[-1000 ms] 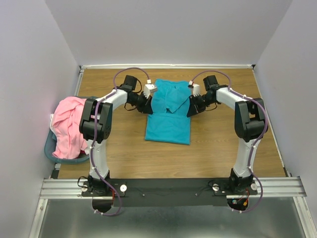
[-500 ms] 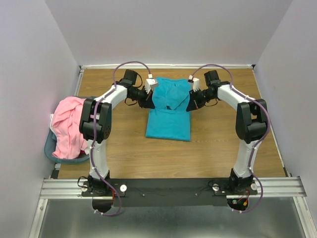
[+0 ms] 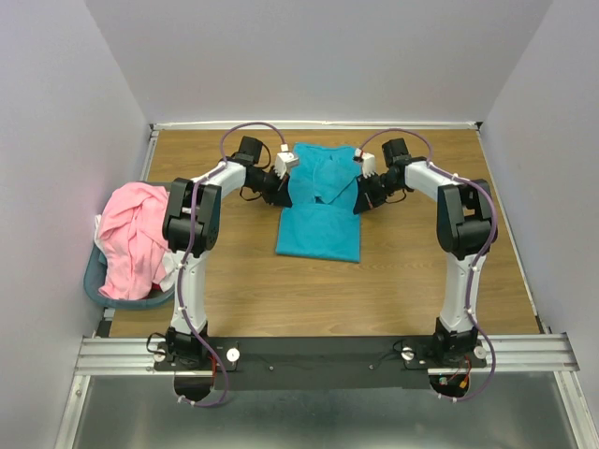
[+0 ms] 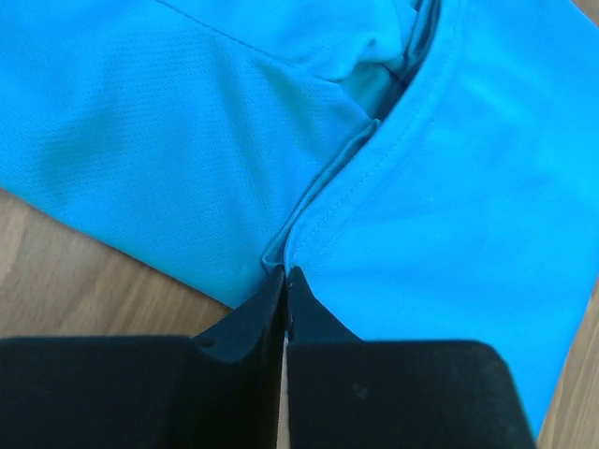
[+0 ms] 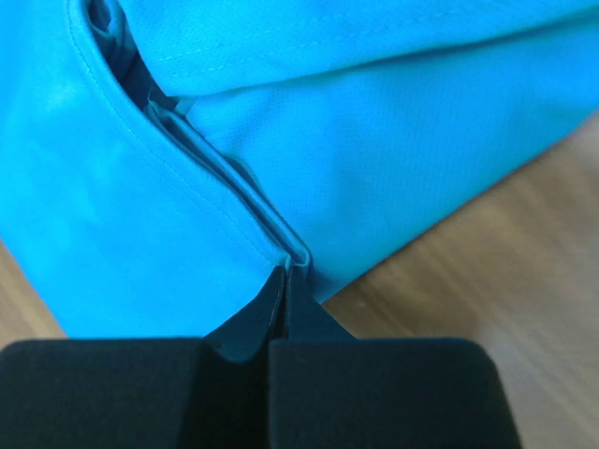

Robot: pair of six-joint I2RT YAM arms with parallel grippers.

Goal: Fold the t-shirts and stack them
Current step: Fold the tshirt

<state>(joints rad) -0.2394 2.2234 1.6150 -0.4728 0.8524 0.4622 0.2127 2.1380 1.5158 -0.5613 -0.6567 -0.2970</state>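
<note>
Teal t-shirt [image 3: 318, 220] lies flat on the bench [image 3: 402, 271], midway between the left and right edges and toward the far edge, collar end farthest from the arm bases. Its upper part is folded in on itself; the lower part is smooth. Left claw [image 3: 281, 190] sits at the shirt's left edge. Wrist view: claw [image 4: 285, 273] clenched, fingertips pressed together on a stitched fold of teal cloth. Right claw [image 3: 360, 198] sits at the shirt's right edge. Wrist view: claw [image 5: 284, 271] likewise clenched, tips nipping a bunched seam of the same shirt. Pink t-shirt [image 3: 131, 238] is heaped, unfolded, in the basket [image 3: 94, 278] at the bench's left edge, spilling over its rim, well apart from both claws.
</note>
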